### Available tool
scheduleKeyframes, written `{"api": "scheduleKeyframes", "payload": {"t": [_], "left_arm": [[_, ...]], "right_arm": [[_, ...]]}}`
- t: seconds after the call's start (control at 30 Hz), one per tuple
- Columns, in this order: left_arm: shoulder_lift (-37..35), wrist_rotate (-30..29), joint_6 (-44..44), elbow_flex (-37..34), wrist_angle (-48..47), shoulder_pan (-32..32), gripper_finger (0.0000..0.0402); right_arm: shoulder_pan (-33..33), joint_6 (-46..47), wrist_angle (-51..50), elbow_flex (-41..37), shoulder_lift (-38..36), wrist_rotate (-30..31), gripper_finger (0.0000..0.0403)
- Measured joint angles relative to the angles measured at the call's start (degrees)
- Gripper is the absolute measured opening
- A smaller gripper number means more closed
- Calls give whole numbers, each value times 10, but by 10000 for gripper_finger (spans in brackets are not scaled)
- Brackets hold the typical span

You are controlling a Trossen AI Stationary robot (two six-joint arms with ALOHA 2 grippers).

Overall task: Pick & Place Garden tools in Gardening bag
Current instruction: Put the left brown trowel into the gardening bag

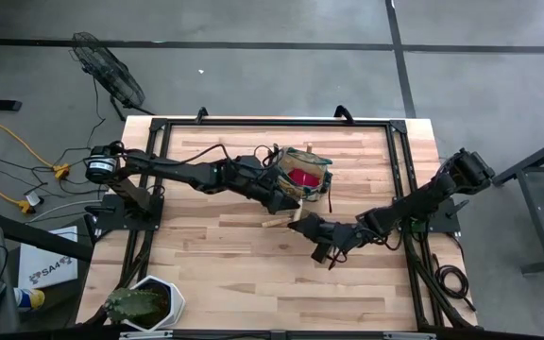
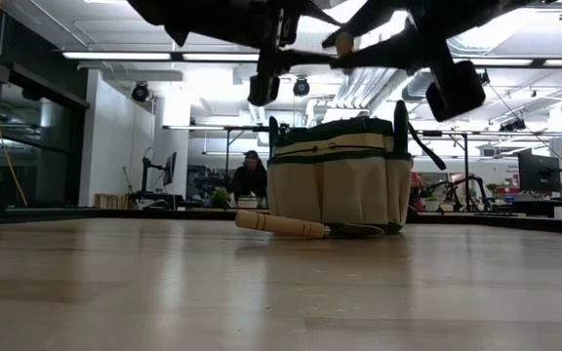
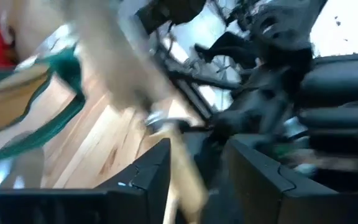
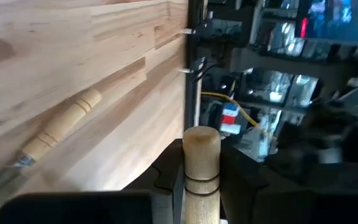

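Wooden-handled tool (image 4: 201,163) clamped in right gripper (image 1: 321,229), lifted beside gardening bag (image 1: 302,177) for drop-in. Second wooden-handled tool (image 2: 305,228) flat on table (image 1: 253,274) against bag. Left gripper (image 1: 281,194) by the bag, opening to pass the lifted tool to right gripper.

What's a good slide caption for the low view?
Trowel lies on table before bag; both arms overhead.

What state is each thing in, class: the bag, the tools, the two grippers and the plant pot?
Bag: upright, open, something red inside.
Tool on the table: lying flat beside the bag.
Right gripper: shut on a wooden tool handle.
Left gripper: by the bag, a wooden handle between its fingers.
Plant pot: upright at the table corner.
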Motion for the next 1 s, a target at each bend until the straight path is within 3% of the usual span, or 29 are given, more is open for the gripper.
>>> {"api": "scheduleKeyframes", "payload": {"t": [0.27,0.47,0.77,0.9,1.0], "left_arm": [[-1,-5,22,1,-1,0,159],[-4,-6,77,1,-4,0,160],[-33,3,177,2,1,1,161],[-52,14,242,0,-26,-1,161],[-75,12,275,1,-37,0,161]], "right_arm": [[0,76,2,0,1,35,61],[7,148,23,0,1,122,61],[20,163,193,0,1,278,61],[18,167,282,2,-1,375,61],[19,199,310,11,-1,396,61]]}}
